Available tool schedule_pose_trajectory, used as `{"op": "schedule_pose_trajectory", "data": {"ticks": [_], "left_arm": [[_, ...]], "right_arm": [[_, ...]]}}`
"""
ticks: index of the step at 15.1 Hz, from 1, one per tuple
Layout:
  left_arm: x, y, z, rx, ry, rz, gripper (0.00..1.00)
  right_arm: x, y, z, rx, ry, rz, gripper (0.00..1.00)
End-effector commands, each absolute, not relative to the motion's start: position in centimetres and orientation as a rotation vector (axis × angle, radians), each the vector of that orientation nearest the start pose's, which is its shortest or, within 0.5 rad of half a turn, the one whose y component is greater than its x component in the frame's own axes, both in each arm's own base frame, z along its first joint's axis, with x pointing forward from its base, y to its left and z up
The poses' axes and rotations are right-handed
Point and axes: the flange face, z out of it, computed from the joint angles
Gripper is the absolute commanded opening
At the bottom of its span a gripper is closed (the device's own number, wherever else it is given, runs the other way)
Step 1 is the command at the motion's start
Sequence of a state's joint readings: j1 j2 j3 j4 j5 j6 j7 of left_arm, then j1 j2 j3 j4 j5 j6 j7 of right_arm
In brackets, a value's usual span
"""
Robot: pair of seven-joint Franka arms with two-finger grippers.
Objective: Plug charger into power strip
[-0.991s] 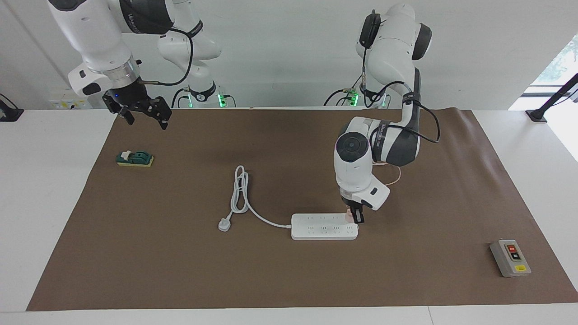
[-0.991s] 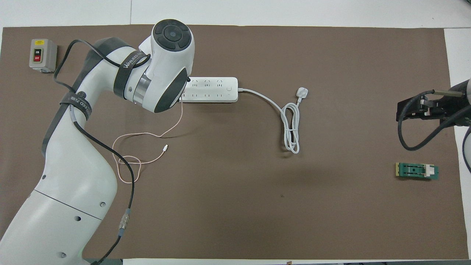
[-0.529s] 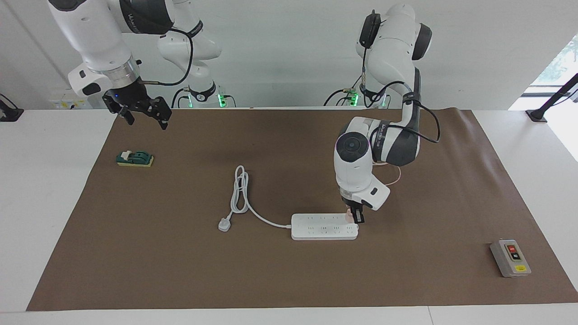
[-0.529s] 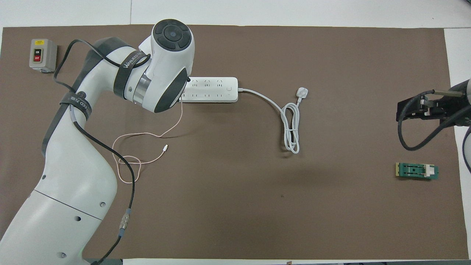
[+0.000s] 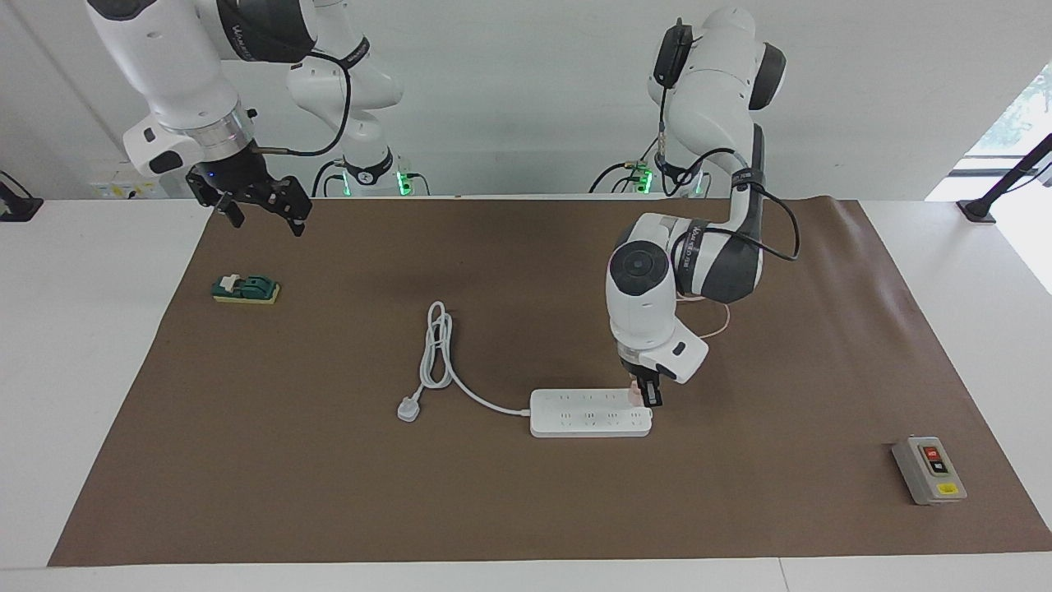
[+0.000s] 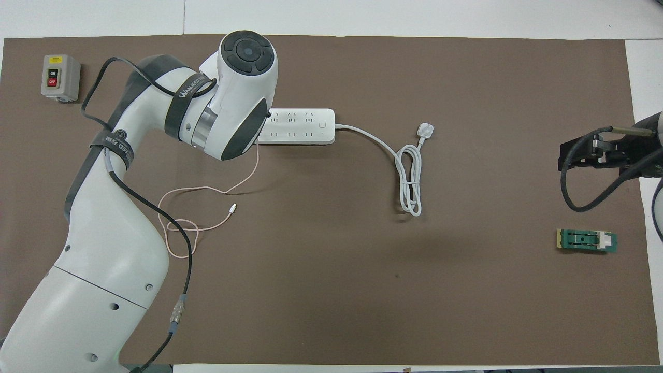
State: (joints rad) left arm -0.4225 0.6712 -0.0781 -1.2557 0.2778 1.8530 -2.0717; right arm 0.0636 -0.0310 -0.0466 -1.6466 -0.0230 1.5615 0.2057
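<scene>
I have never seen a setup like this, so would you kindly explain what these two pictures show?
These are two white robot arms at a table covered by a brown mat. One picture looks at them from across the table; the other looks down from above their own end.

The left gripper is shut on the small pink charger, holding it at the end of the white power strip that is toward the left arm; its thin pink cable trails over the mat. The right gripper is open and waits in the air above the mat's side edge.

Also on the mat: the strip's white plug, a green part and a grey button box.
</scene>
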Motion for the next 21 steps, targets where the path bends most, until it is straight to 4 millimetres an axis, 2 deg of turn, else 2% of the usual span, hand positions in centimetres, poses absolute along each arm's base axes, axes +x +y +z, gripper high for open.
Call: {"op": "schedule_pose_trajectory", "data": {"ticks": [1, 6, 17, 21], "left_arm": [[65.4, -32.2, 35.5, -2.208, -2.014, -0.311, 0.0], [64.5, -32.0, 35.7, -2.21, -2.0, -0.306, 0.0], [64.1, -31.9, 34.4, -2.251, -1.954, -0.288, 0.0], [64.3, -31.7, 34.4, -2.255, -1.959, -0.291, 0.0]], "right_arm": [[53.7, 0.2, 61.0, -3.155, 0.284, 0.093, 1.0], [53.8, 0.1, 60.9, -3.155, 0.286, 0.096, 1.0], [53.8, 0.0, 60.9, -3.154, 0.288, 0.096, 1.0], [53.8, 0.1, 60.9, -3.155, 0.286, 0.096, 1.0]]}}
